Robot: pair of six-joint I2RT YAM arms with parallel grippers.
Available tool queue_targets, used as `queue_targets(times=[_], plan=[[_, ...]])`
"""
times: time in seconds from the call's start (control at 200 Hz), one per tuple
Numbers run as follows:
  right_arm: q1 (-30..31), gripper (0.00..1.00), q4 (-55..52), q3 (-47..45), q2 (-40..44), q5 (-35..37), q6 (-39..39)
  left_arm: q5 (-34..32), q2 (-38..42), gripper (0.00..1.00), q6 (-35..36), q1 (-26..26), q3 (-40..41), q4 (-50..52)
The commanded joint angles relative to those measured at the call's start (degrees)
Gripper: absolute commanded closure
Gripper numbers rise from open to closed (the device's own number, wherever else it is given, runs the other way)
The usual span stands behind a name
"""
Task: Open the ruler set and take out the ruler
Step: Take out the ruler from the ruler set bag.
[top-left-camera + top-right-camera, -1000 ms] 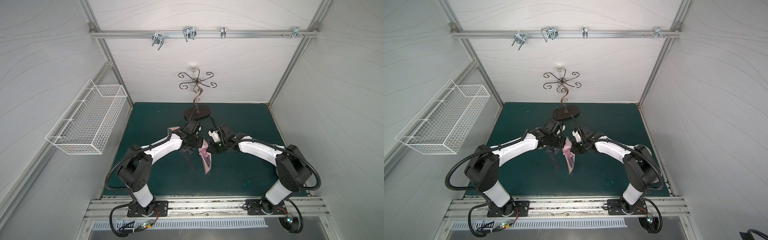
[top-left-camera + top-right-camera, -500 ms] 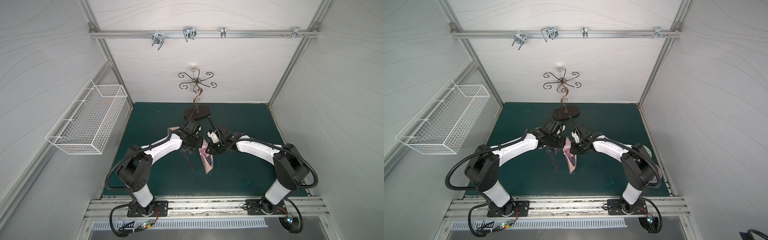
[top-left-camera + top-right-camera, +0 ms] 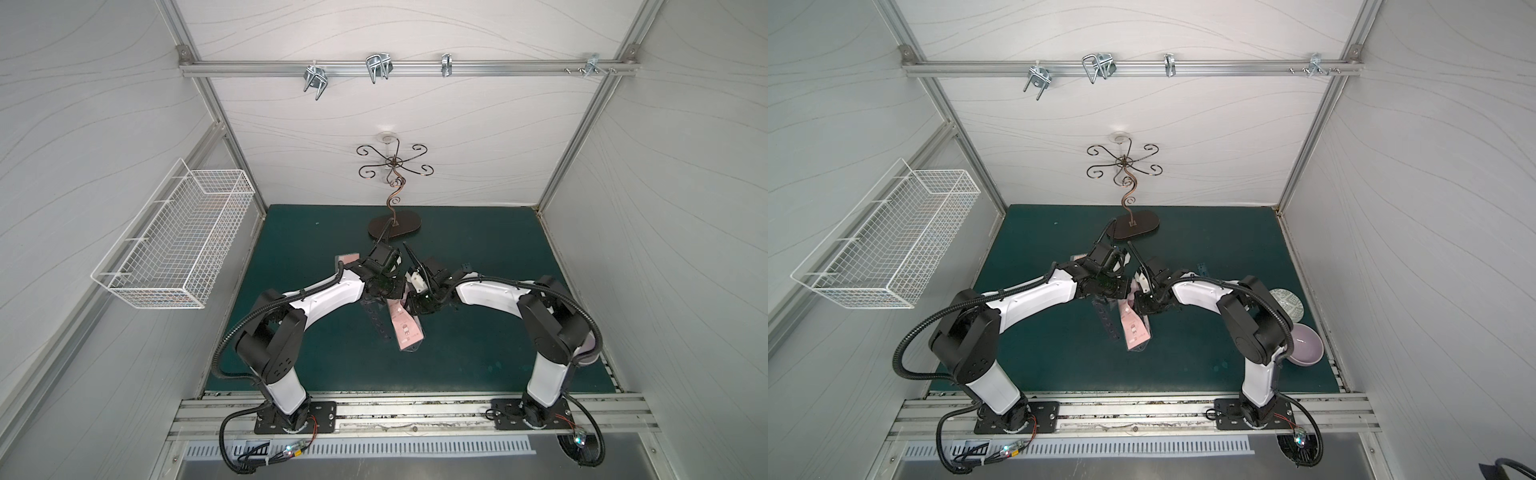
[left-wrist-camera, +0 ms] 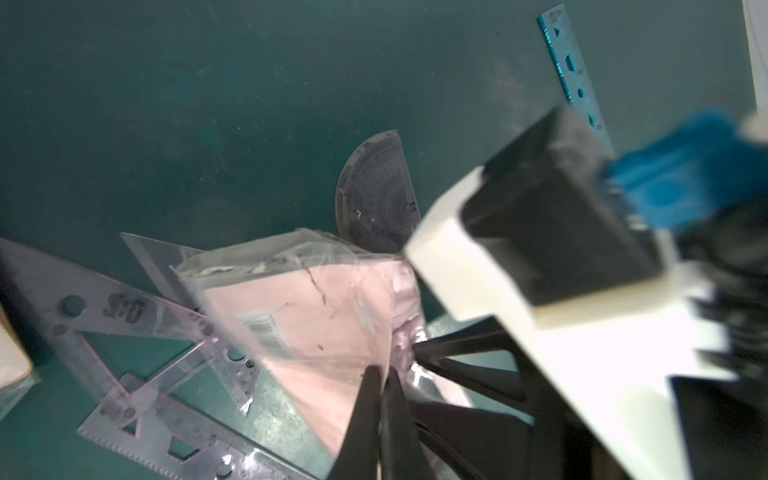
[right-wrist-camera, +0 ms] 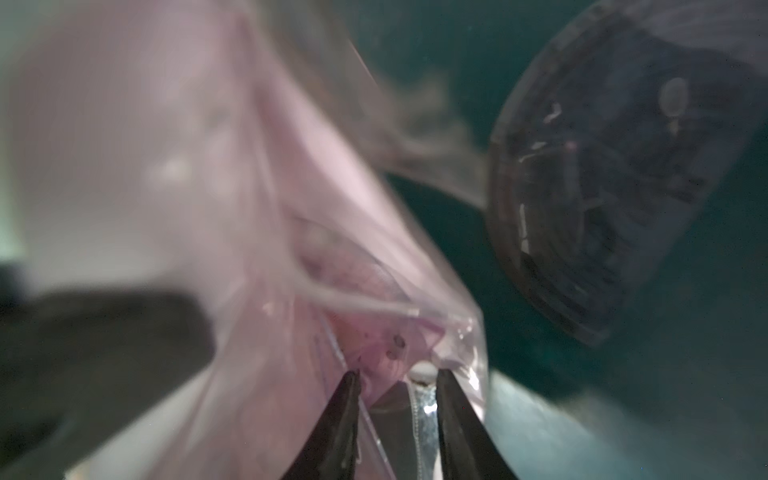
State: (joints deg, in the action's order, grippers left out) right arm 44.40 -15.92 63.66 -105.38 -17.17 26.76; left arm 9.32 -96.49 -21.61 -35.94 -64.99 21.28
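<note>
I held the ruler set (image 3: 405,328) over the middle of the green mat (image 3: 478,353), between my two arms, its free end drooping toward the near side; whether that end touched the mat I could not tell. My left gripper (image 4: 383,372) was clenched on the pouch's pink card and film at its far end. My right gripper (image 5: 397,374) stood released, jaws apart; the pouch's clear edge and a small white snap lay between them, not pinched.

I judged the pouch light and limp; it looked like thin film over a soft card, glossy and likely slippery, more apt to crease or tear than to break; it would sag from any single hold. The best hold seemed to be the loose lip of film at the mouth, beside the snap, with the other jaws on the card backing so the two layers could be drawn apart.

A protractor (image 4: 376,195), set squares (image 4: 137,332) and a clear ruler (image 4: 174,436) lay on the mat outside the pouch; a blue ruler (image 4: 573,70) lay well apart, farther right.
</note>
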Motion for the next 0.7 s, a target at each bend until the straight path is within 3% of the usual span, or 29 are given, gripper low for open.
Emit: queue_targets(times=[0.0,0.2,0.37,0.555,0.635,0.695], plan=[[-0.4,0.67,6.5,-1.4,-1.1,-5.6,2.1,2.4,0.3,1.0,-0.6,-0.2,-0.1,-6.0],[-3.9,0.76,18.9,-7.7,1.9,-9.7,7.5,4.4,0.4,1.0,-1.8,-0.2,1.5,-9.0],[-5.2,0.67,23.2,-8.3,4.0,-12.0,9.7,6.6,0.8,1.0,-2.7,-0.2,2.7,-11.2],[-7.3,0.75,29.2,-10.9,5.0,-15.1,11.8,8.2,2.6,1.0,-2.9,-0.2,4.2,-13.4],[-7.5,0.94,30.3,-11.7,4.9,-14.9,11.8,9.8,3.0,1.0,-3.0,0.0,4.3,-14.0],[-7.7,0.97,30.1,-11.8,5.3,-14.9,11.1,10.6,3.3,1.0,-3.2,0.2,4.3,-14.2]])
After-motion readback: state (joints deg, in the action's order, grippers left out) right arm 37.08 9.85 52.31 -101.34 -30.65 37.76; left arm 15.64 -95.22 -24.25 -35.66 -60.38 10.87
